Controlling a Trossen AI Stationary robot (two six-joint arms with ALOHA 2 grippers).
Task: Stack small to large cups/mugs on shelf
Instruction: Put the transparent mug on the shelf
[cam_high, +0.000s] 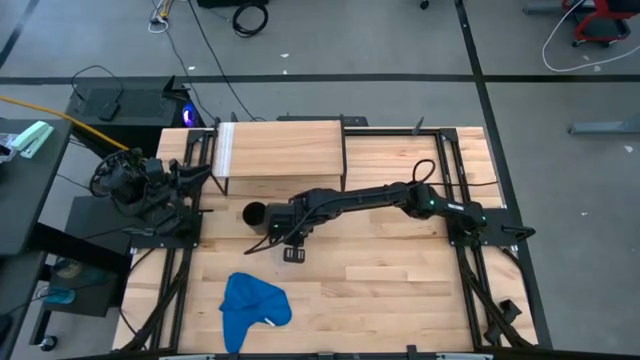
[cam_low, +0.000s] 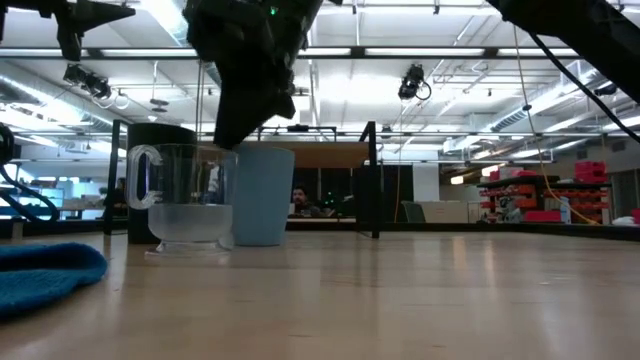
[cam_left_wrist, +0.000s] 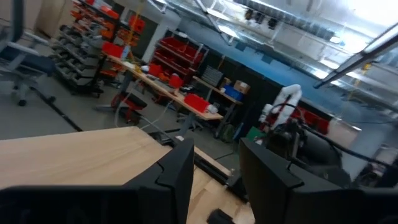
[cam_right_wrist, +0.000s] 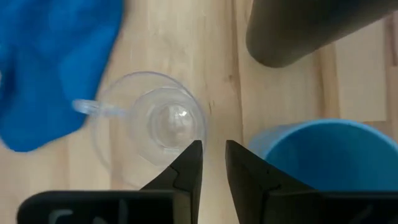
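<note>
A clear mug with a handle (cam_low: 185, 200) stands upright on the table; it also shows in the right wrist view (cam_right_wrist: 152, 121). A light-blue cup (cam_low: 262, 195) stands next to it (cam_right_wrist: 329, 162), and a black cup (cam_high: 254, 213) stands behind them (cam_right_wrist: 298, 31). The shelf (cam_high: 280, 150) stands at the far side with nothing on it. My right gripper (cam_right_wrist: 213, 165) points down, narrowly open, just above the clear mug's rim on the side toward the blue cup. One finger is over the mug's inside and one is outside. My left gripper (cam_left_wrist: 217, 180) is open and empty at the table's left edge (cam_high: 150, 185).
A blue cloth (cam_high: 250, 305) lies crumpled near the table's front, left of centre, close to the clear mug (cam_right_wrist: 50, 62). The right arm (cam_high: 400, 195) reaches across the table's middle. Black frame rails run along the table's left and right sides.
</note>
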